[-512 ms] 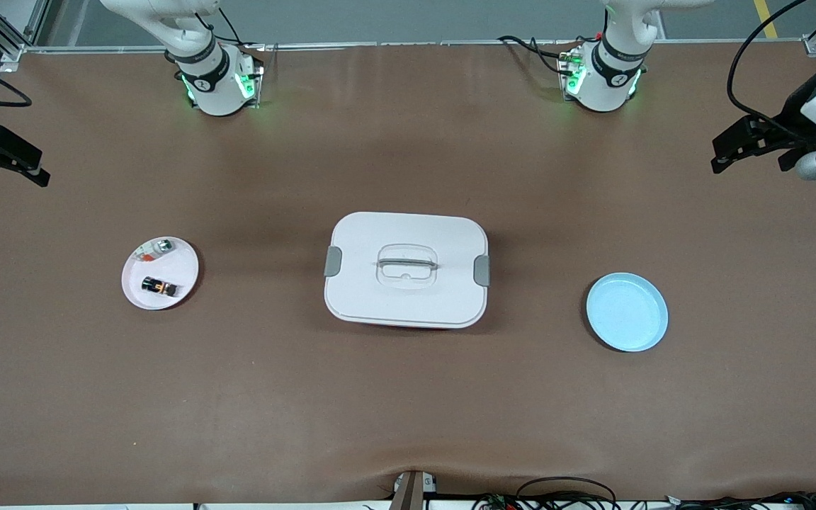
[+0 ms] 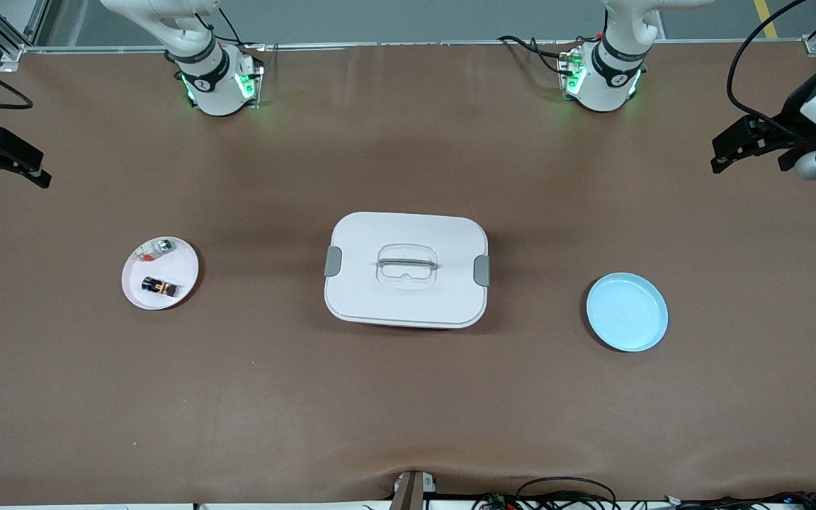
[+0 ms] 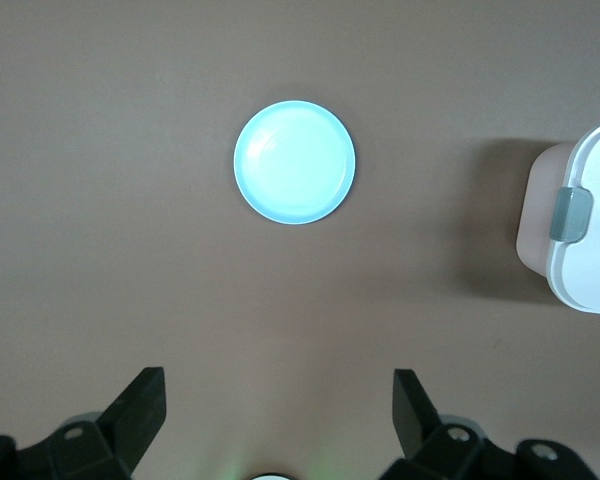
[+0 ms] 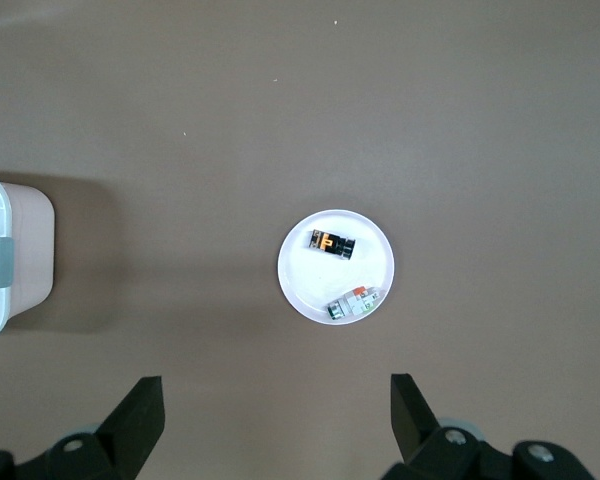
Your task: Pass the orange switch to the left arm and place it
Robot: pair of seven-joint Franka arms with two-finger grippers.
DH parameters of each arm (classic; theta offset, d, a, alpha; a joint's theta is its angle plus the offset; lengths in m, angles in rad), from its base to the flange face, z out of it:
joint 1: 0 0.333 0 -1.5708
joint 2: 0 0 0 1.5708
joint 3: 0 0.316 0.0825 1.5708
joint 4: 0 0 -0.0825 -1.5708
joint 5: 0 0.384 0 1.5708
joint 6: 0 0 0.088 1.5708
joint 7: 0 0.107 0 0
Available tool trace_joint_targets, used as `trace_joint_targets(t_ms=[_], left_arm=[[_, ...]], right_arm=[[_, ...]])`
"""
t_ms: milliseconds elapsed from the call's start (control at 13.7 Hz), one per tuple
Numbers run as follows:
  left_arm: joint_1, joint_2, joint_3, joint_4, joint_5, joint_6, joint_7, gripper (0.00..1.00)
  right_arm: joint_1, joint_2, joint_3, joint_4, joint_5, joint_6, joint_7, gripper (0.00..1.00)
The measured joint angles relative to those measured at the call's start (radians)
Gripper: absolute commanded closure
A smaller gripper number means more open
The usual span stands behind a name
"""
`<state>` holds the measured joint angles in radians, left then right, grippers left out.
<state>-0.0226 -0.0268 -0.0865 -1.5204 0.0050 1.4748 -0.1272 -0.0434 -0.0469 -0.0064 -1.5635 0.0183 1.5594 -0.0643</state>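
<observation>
Currently orange switch (image 2: 160, 286) sits on pink plate (image 2: 183, 257) toward right arm's end; white box (image 2: 406, 294) mid-table, blue plate (image 2: 627, 312) toward left arm's end. Left gripper (image 2: 741, 150) and right gripper (image 2: 15, 161) both spread wide, empty, above table ends.

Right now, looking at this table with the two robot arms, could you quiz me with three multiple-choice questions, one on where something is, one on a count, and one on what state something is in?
1. Where does the orange switch lie?
A. on the pink plate
B. on the light blue plate
C. on the white box

2. How many small parts lie on the pink plate?
A. one
B. two
C. four

3. How are the left gripper and the right gripper?
A. both open, holding nothing
B. both shut on the switch
C. one holds the box's lid

Answers: 1 A, the switch sits on the pink plate beside a silver-green piece. 2 B, only those two lie there. 3 A, both wrist views show fingers spread over bare table.
</observation>
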Motion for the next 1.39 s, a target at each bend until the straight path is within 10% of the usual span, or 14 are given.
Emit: trace_joint_targets(t_ms=[1390], left_arm=[[0.002,0.001,0.001,0.000,0.000,0.020,-0.010,0.00]], right_arm=[[0.042,0.068,-0.001,-0.058,-0.100,0.061,-0.002,0.00]])
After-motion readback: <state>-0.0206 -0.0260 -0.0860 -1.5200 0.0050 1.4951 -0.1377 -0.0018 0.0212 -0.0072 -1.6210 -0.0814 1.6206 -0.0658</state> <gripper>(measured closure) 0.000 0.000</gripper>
